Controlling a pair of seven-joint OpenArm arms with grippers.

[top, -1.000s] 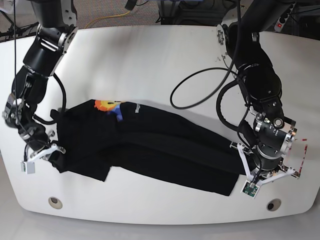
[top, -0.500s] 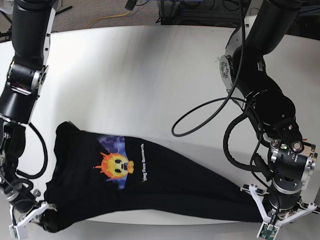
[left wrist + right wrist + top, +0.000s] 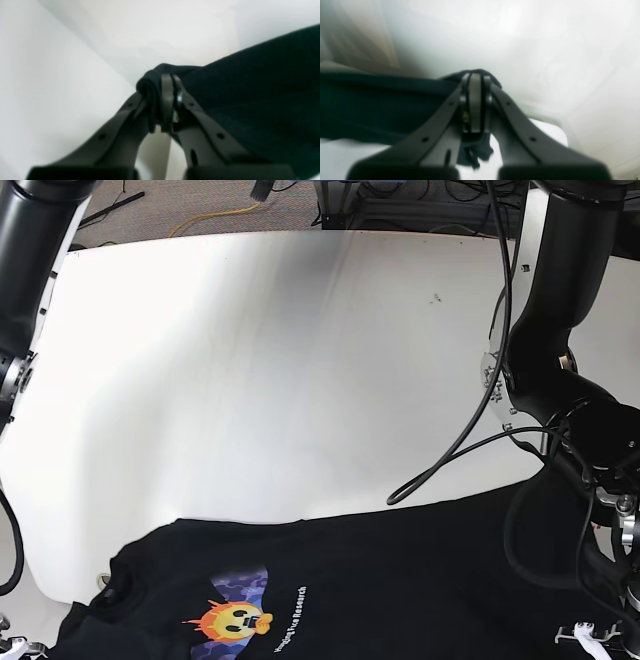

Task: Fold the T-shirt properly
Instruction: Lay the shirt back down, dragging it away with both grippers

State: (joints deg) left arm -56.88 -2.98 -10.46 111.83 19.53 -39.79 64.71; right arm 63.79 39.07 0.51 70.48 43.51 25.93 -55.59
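The black T-shirt (image 3: 400, 580) hangs stretched across the bottom of the base view, its orange-and-purple print (image 3: 232, 618) and white lettering facing up. My left gripper (image 3: 165, 82) is shut on a bunched fold of the black cloth (image 3: 250, 87), which spreads away to the right in the left wrist view. My right gripper (image 3: 475, 77) is shut on another edge of the T-shirt (image 3: 370, 100), which stretches to the left there. Both grippers lie below the base view's bottom edge.
The white table (image 3: 250, 360) fills the base view behind the shirt. The left arm (image 3: 560, 380) stands tall at the right with a black cable (image 3: 450, 460) looping down. The right arm (image 3: 20, 240) runs along the left edge.
Both arms have pulled toward the camera and out of the frame's bottom. The T-shirt has come with them, opened out from a bunched strip, and its print now shows.
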